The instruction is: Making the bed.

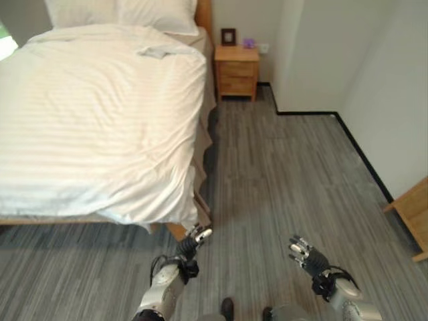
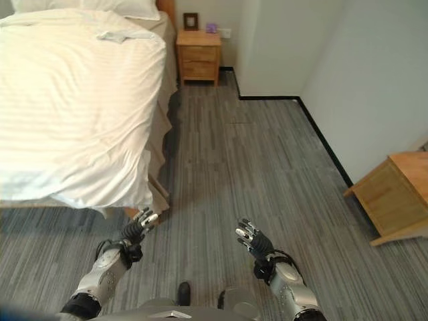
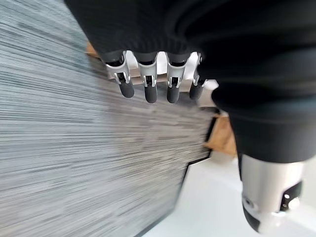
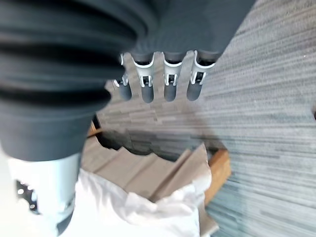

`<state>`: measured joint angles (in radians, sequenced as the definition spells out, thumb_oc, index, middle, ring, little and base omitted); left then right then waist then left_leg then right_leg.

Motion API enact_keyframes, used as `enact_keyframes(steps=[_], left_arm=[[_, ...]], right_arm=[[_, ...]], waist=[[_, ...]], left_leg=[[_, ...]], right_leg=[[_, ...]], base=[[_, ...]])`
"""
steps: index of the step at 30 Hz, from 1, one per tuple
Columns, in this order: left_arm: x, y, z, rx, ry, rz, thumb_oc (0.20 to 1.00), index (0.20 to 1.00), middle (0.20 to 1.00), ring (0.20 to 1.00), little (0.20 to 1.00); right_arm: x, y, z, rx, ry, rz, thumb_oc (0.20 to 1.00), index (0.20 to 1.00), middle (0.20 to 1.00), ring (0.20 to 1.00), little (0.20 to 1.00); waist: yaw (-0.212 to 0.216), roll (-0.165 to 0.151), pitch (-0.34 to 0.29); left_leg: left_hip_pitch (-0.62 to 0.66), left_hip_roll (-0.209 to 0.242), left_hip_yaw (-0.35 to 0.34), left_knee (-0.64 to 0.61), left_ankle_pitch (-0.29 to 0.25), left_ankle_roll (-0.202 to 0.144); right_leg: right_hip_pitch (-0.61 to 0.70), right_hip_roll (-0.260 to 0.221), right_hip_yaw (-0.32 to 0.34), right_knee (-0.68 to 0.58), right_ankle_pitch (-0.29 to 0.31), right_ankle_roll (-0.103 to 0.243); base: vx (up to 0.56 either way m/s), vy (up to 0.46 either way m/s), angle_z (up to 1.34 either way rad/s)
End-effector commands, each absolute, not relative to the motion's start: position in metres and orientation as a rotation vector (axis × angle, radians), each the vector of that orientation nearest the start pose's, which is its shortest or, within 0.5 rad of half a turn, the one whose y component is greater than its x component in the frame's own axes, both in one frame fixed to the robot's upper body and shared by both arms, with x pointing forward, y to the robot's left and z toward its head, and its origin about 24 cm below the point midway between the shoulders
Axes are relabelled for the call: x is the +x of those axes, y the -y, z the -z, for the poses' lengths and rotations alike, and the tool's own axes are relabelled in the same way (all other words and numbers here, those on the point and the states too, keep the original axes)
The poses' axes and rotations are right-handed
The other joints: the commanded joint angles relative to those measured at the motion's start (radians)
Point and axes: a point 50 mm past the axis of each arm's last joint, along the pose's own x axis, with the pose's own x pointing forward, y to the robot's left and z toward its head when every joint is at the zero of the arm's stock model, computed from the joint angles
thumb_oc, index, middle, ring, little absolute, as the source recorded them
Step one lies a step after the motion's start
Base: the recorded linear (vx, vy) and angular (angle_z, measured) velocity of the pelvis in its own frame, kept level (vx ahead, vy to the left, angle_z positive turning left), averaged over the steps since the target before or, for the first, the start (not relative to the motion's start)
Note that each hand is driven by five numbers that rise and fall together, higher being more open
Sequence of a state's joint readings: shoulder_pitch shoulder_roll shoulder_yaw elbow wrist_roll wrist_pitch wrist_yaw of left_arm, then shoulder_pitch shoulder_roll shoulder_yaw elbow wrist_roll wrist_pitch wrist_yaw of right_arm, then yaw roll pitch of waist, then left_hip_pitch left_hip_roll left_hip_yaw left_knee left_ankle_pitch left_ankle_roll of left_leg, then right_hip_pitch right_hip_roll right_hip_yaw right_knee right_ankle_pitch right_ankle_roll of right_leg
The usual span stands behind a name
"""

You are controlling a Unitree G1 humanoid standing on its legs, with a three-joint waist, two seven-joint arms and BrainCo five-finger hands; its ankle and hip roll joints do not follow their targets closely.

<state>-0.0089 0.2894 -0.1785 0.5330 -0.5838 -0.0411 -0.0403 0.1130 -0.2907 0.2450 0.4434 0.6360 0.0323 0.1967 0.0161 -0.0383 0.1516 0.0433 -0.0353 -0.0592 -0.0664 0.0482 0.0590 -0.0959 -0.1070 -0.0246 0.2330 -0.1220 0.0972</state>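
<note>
The bed (image 1: 93,114) takes up the left side, under a white striped duvet (image 2: 67,100) that lies fairly smooth and hangs over the foot corner (image 1: 164,214). Two white pillows (image 1: 120,13) lie at the head. A small rumpled fold (image 1: 160,51) sits on the duvet near the pillows. My left hand (image 1: 192,242) hovers high over the floor just past the foot corner, fingers relaxed and holding nothing. My right hand (image 1: 304,254) hangs open over the floor further right. The right wrist view shows the duvet corner (image 4: 148,207) and the wooden bed frame (image 4: 219,170).
A wooden nightstand (image 1: 237,70) stands by the head of the bed with a small frame (image 1: 229,36) on it. Another wooden cabinet (image 2: 394,194) stands by the right wall. Grey plank floor (image 1: 287,174) runs between bed and walls.
</note>
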Motion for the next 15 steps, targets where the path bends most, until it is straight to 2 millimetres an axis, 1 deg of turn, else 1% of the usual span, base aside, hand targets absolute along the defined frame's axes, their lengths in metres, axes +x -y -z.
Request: enact_keyframes(steps=[1, 3, 4, 5, 6, 7, 9, 10, 13, 15], left_arm=[[0.227, -0.2, 0.057, -0.246, -0.429, -0.033, 1.0, 1.0, 1.0, 1.0, 1.0], [0.219, -0.201, 0.064, -0.279, -0.454, -0.058, 1.0, 1.0, 1.0, 1.0, 1.0], [0.219, -0.201, 0.064, -0.279, -0.454, -0.058, 1.0, 1.0, 1.0, 1.0, 1.0], [0.214, -0.201, 0.069, -0.296, -0.478, -0.068, 1.0, 1.0, 1.0, 1.0, 1.0], [0.21, -0.197, 0.074, -0.315, -0.503, -0.067, 1.0, 1.0, 1.0, 1.0, 1.0], [0.207, -0.194, 0.076, -0.316, -0.516, -0.053, 1.0, 1.0, 1.0, 1.0, 1.0], [0.206, -0.192, 0.077, -0.306, -0.519, -0.038, 1.0, 1.0, 1.0, 1.0, 1.0], [0.206, -0.188, 0.075, -0.288, -0.518, -0.005, 1.0, 1.0, 1.0, 1.0, 1.0], [0.208, -0.183, 0.072, -0.293, -0.503, 0.01, 1.0, 1.0, 1.0, 1.0, 1.0], [0.213, -0.182, 0.066, -0.304, -0.471, 0.012, 1.0, 1.0, 1.0, 1.0, 1.0]], right_arm=[[0.184, 0.179, 0.073, 0.352, -0.552, -0.18, 1.0, 1.0, 1.0, 1.0, 1.0], [0.184, 0.182, 0.072, 0.35, -0.546, -0.173, 1.0, 1.0, 1.0, 1.0, 1.0], [0.184, 0.182, 0.072, 0.35, -0.546, -0.173, 1.0, 1.0, 1.0, 1.0, 1.0], [0.184, 0.185, 0.071, 0.354, -0.543, -0.168, 1.0, 1.0, 1.0, 1.0, 1.0], [0.185, 0.19, 0.069, 0.34, -0.534, -0.154, 1.0, 1.0, 1.0, 1.0, 1.0], [0.184, 0.193, 0.069, 0.333, -0.533, -0.146, 1.0, 1.0, 1.0, 1.0, 1.0], [0.183, 0.196, 0.069, 0.323, -0.535, -0.142, 1.0, 1.0, 1.0, 1.0, 1.0], [0.181, 0.199, 0.07, 0.31, -0.544, -0.13, 1.0, 1.0, 1.0, 1.0, 1.0], [0.182, 0.199, 0.071, 0.285, -0.545, -0.121, 1.0, 1.0, 1.0, 1.0, 1.0], [0.187, 0.198, 0.065, 0.245, -0.509, -0.138, 1.0, 1.0, 1.0, 1.0, 1.0]], waist=[[0.02, -0.046, -0.055], [0.025, -0.054, -0.062], [0.025, -0.054, -0.062], [0.026, -0.058, -0.065], [0.024, -0.063, -0.062], [0.022, -0.062, -0.065], [0.02, -0.06, -0.072], [0.015, -0.053, -0.083], [0.011, -0.044, -0.09], [0.005, -0.034, -0.096]], left_leg=[[0.022, 0.024, 0.005, 0.057, -0.065, -0.047], [0.025, 0.028, 0.002, 0.068, -0.071, -0.06], [0.025, 0.028, 0.002, 0.068, -0.071, -0.061], [0.022, 0.031, 0.0, 0.075, -0.073, -0.067], [0.006, 0.037, -0.004, 0.083, -0.063, -0.08], [0.004, 0.038, -0.004, 0.075, -0.059, -0.082], [0.009, 0.04, -0.006, 0.062, -0.056, -0.084], [0.019, 0.042, -0.009, 0.044, -0.055, -0.082], [0.031, 0.043, -0.009, 0.028, -0.056, -0.078], [0.039, 0.04, -0.003, 0.018, -0.058, -0.074]], right_leg=[[0.105, 0.009, -0.062, -0.175, 0.116, 0.021], [0.141, 0.02, -0.069, -0.226, 0.124, 0.014], [0.143, 0.02, -0.07, -0.227, 0.125, 0.014], [0.155, 0.025, -0.079, -0.246, 0.125, 0.01], [0.166, 0.026, -0.1, -0.265, 0.131, 0.005], [0.171, 0.029, -0.107, -0.273, 0.131, 0.003], [0.175, 0.033, -0.108, -0.281, 0.134, 0.002], [0.177, 0.038, -0.101, -0.287, 0.133, 0.0], [0.179, 0.041, -0.093, -0.296, 0.136, 0.0], [0.183, 0.04, -0.087, -0.301, 0.134, 0.002]], base=[[0.12, -0.172, 0.38], [0.12, -0.136, 0.29], [0.06, -0.101, 0.16], [0.02, -0.138, 0.15], [0.02, -0.161, 0.09], [0.02, -0.138, 0.09], [0.04, -0.053, 0.31], [0.06, -0.03, 0.28], [0.05, -0.002, -0.06], [0.08, 0.058, -0.14]])
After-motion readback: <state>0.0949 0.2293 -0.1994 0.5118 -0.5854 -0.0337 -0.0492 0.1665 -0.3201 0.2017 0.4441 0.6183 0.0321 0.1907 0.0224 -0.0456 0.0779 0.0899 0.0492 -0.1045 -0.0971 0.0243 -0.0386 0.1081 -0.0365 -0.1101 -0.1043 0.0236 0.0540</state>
